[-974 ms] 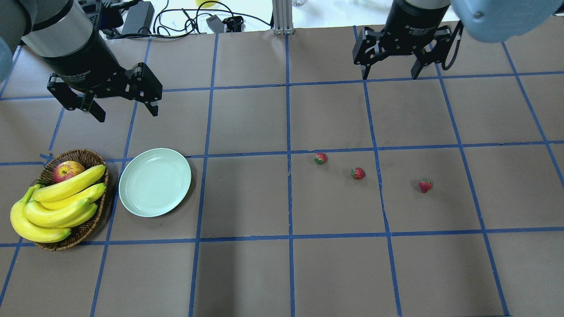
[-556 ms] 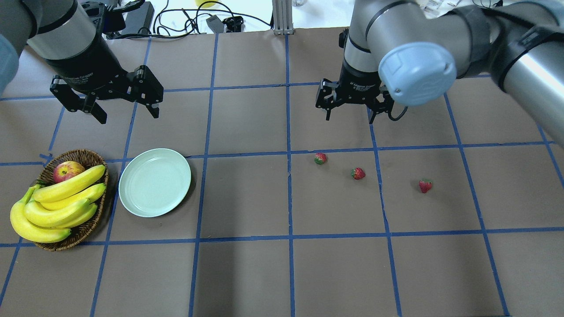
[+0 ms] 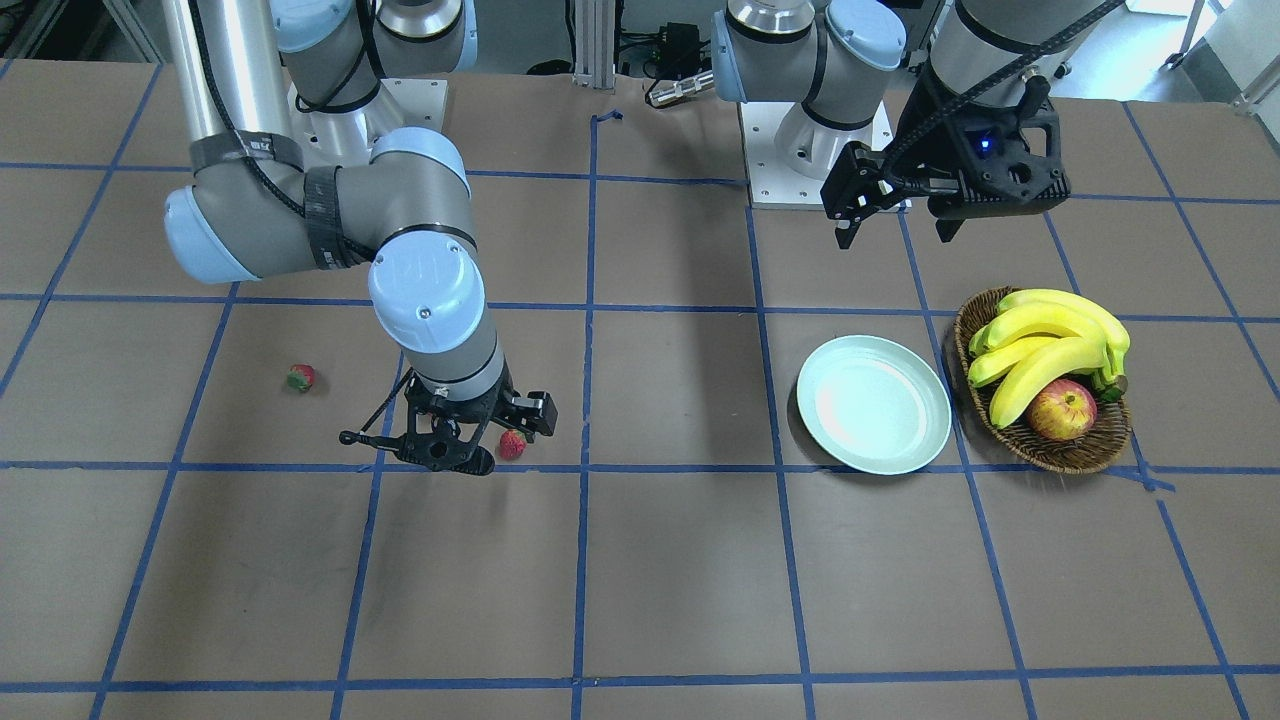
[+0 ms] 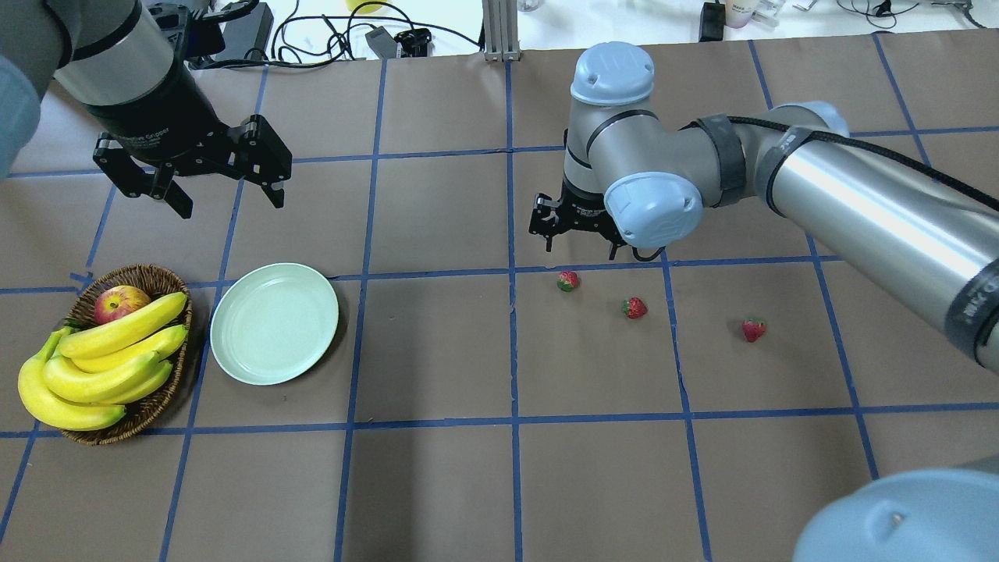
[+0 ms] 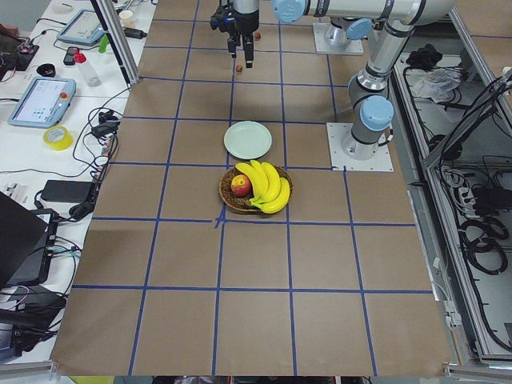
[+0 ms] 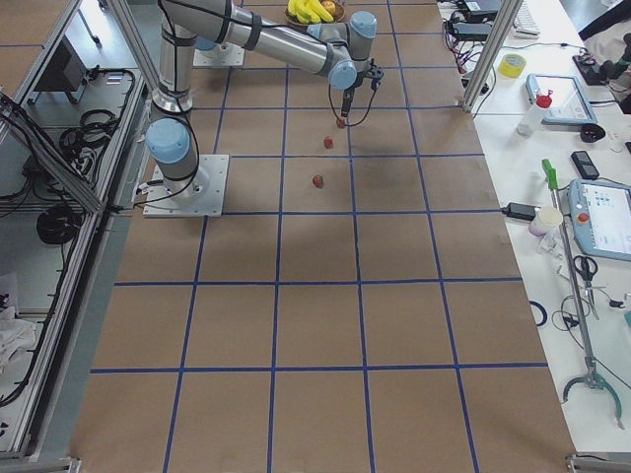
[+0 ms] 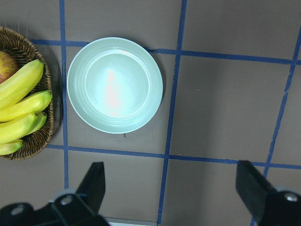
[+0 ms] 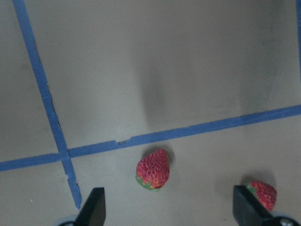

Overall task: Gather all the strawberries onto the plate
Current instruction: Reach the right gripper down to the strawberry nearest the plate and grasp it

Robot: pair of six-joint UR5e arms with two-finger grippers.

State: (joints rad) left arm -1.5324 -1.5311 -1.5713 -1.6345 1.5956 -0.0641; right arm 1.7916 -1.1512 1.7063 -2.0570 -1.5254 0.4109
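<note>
Three strawberries lie on the brown table right of centre: a left one (image 4: 568, 280), a middle one (image 4: 634, 307) and a right one (image 4: 754, 329). My right gripper (image 4: 580, 248) is open and empty, low over the table just behind the left strawberry. In the right wrist view that berry (image 8: 153, 169) lies between the open fingers and the middle one (image 8: 263, 194) is at the right. The pale mint plate (image 4: 275, 323) is empty at the left. My left gripper (image 4: 228, 204) is open and empty, hovering behind the plate (image 7: 115, 84).
A wicker basket (image 4: 148, 275) with bananas (image 4: 101, 359) and an apple (image 4: 119, 303) stands just left of the plate. Cables and a power brick lie past the table's far edge. Blue tape lines grid the table.
My right arm has swung in from the back right and come down toward the left strawberry, still open. My left gripper has hardly moved. The strawberries and plate lie as before.
</note>
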